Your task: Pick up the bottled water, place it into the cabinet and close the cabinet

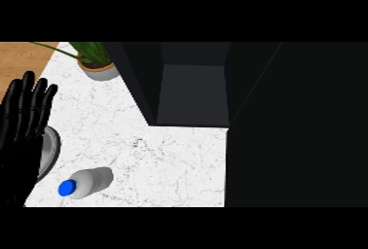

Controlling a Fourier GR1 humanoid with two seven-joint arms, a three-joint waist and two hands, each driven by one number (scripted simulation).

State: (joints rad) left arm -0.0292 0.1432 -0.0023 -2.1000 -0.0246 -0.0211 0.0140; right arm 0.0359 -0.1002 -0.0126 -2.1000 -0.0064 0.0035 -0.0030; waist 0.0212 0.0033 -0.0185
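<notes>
Bottled water (92, 181) sits at the near-left corner of the worktop (165, 155), blue cap showing, apparently upright and close to the near edge. The left hand (22, 126) rests at the left edge, fingers (28, 92) straight and spread, holding nothing. The right hand is not in view.

Hazards, as judged from this layout:
- A sideways touch could tip the bottle, and a round body may roll off the near edge.
- The open cabinet (191, 92) lies well apart on the far side, so the carry is long and the bottle could clip the cabinet's dark side walls on entry.
- The potted plant (99, 70) stands just left of the cabinet and could be brushed.
</notes>
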